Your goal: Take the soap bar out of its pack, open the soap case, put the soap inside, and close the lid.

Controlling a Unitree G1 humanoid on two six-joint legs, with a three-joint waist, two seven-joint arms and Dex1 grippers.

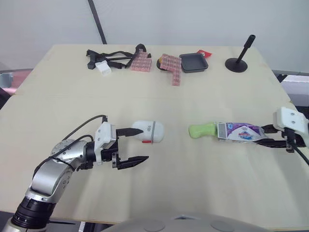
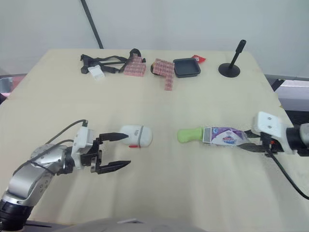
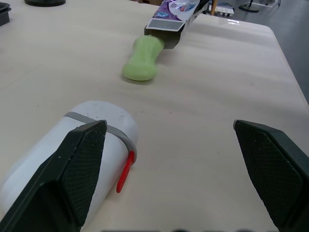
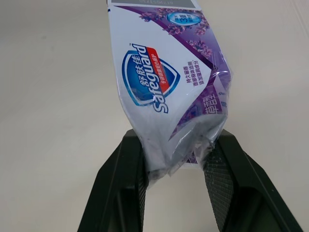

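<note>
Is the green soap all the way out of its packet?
No, one end of the green soap bar is tucked inside the open mouth of the purple soap pack.

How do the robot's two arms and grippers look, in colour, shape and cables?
The left arm is rounded silver-grey segments with a black collar; thin black cables loop over it. Each wrist carries a white block. The left gripper and right gripper each have two black tapering fingers with finely gridded pads. A black cable trails from the right wrist.
</note>
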